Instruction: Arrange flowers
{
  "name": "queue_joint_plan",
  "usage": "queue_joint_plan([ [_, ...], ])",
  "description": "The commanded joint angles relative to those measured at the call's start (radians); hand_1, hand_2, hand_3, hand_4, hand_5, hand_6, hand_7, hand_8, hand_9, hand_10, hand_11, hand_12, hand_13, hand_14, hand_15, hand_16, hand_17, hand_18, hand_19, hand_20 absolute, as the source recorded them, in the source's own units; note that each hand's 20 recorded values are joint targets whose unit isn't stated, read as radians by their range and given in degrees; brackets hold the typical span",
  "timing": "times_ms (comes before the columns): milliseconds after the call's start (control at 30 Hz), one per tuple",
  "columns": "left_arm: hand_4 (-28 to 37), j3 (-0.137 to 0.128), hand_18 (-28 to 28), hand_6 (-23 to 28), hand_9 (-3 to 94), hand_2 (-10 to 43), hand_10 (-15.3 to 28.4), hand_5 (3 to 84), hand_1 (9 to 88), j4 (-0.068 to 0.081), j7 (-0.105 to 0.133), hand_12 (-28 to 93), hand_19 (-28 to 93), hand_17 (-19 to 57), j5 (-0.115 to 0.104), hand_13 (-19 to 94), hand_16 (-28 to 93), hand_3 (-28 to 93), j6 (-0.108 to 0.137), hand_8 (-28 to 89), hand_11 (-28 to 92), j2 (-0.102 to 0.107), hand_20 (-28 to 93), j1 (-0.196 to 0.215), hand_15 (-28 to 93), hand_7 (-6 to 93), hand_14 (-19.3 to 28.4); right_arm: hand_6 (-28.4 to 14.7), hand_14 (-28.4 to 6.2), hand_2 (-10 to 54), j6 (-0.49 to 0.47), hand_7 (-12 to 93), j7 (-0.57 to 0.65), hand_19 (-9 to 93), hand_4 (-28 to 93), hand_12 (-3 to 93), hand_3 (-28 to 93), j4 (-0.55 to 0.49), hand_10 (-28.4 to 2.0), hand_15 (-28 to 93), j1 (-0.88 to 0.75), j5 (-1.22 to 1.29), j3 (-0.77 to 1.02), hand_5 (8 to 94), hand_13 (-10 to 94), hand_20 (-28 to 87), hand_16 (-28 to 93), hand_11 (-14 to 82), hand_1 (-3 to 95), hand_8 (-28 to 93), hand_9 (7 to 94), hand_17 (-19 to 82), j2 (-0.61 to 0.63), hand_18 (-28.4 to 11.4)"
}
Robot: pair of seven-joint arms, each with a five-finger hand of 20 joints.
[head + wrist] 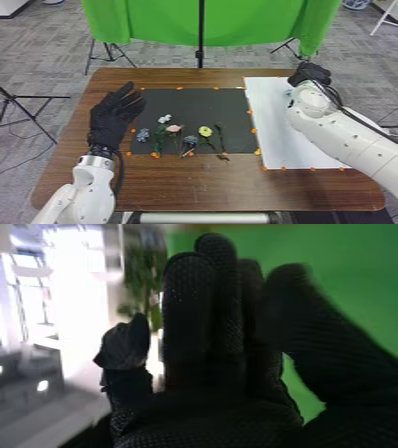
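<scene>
While the flowers are lying in a loose row on the dark mat, the left hand is hovering at the mat's left side in the head view, its fingers reaching out straight towards the far edge and slightly spread. The right hand is hanging at the far right corner of the white sheet; in the right wrist view, the right hand is holding its fingers straight, the middle ones pressed close together and the outer ones standing apart, with the green cloth showing behind. On the near part of the mat, a blue flower is lying closest to the left hand, and beside it are resting a white flower and green leaves. A pink flower is lying next, then a dusky blue one and a yellow flower. A dark stem is lying just beside the yellow one, its lower end crossing the mat's near edge onto the brown table. Small orange pieces are dotting the edges of mat and sheet.
</scene>
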Motion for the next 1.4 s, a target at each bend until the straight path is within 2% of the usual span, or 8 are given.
queue_joint_plan([
  [33,-28.2,0.001,25.6,11.0,36.3,9.1,20.2,41.3,22.3,0.006,-0.018,10,57,-7.6,0.008,26,-9,79,-0.018,-9,26,-0.011,19,-0.001,48,11.2,26.7,3.0,-10.4,-9.5,-0.128,17,-0.013,90,-28,13.8,81,0.008,-17.3,69,-0.014,0.010,0.012,47.8,59,51,12,22.1,33.7,-14,62.6,24,-0.023,-25.2],
  [400,-28.3,-0.007,25.6,11.1,36.3,9.0,20.3,41.4,22.4,0.007,-0.018,10,57,-7.6,0.009,26,-9,79,-0.019,-9,26,-0.016,19,-0.001,48,11.4,26.8,4.8,-11.1,-9.5,-0.141,16,-0.047,88,-28,12.9,78,0.040,-18.6,67,-0.015,-0.075,-0.014,43.7,58,52,10,17.7,34.6,-13,60.3,24,-0.058,-26.5],
  [533,-28.3,-0.001,25.6,11.2,36.3,9.0,20.3,41.5,22.5,0.005,-0.009,10,57,-7.7,0.000,26,-9,79,-0.012,-9,26,-0.008,19,0.003,48,11.4,26.8,8.1,-6.7,-9.5,-0.162,16,-0.070,87,-28,13.2,75,0.045,-11.2,60,-0.042,-0.103,0.002,65.7,70,50,13,16.4,42.7,-13,73.8,28,-0.070,-25.9],
  [667,-28.3,-0.002,25.6,11.3,36.2,9.1,20.2,41.6,22.5,0.002,-0.002,10,57,-7.7,-0.006,26,-9,79,-0.007,-9,26,-0.002,19,0.008,48,11.4,26.8,5.7,-2.3,-9.5,-0.124,15,-0.118,89,-28,26.2,59,0.024,-6.3,50,-0.078,-0.147,0.005,86.6,81,48,26,7.1,58.7,1,91.1,34,-0.044,-23.4],
  [733,-28.3,-0.004,25.6,11.3,36.2,9.1,20.3,41.6,22.5,-0.002,0.005,10,57,-7.7,-0.008,26,-9,79,-0.001,-9,26,0.004,19,0.014,48,11.4,26.8,4.2,-0.6,-9.5,-0.059,16,-0.124,90,-28,27.8,59,0.002,-5.2,47,-0.086,-0.133,-0.001,90.0,85,45,29,10.5,61.6,2,93.5,37,-0.029,-21.7],
  [967,-28.3,-0.019,25.6,11.4,36.3,9.1,20.3,41.7,22.4,-0.016,0.015,10,57,-7.7,-0.012,26,-9,79,0.011,-9,26,0.006,19,0.048,48,11.3,26.9,2.1,-0.1,-9.5,0.119,17,-0.149,92,-28,27.9,60,-0.164,-3.6,48,-0.135,-0.103,0.034,90.8,88,45,30,16.0,64.2,5,93.7,40,0.026,-20.7],
  [1200,-28.3,-0.033,25.6,11.5,36.3,9.1,20.3,41.9,22.5,-0.024,0.015,10,57,-7.7,-0.007,26,-9,79,0.012,-9,26,-0.007,19,0.068,48,11.5,26.9,1.6,-0.3,-9.5,0.054,16,-0.233,92,-28,27.4,62,-0.462,-4.0,50,-0.394,-0.164,0.252,90.8,87,44,30,17.2,63.6,5,93.7,40,0.030,-20.7],
  [1400,-28.3,-0.042,25.6,11.5,36.5,9.1,20.5,42.0,22.4,-0.020,-0.006,11,57,-7.7,0.003,26,-9,79,0.000,-9,26,-0.027,19,0.063,48,11.6,26.9,1.5,-0.9,-9.5,0.162,17,-0.140,93,-28,27.7,69,-0.458,-4.2,52,-0.372,-0.324,0.127,90.4,86,44,29,17.3,58.3,6,93.7,40,0.039,-21.7],
])
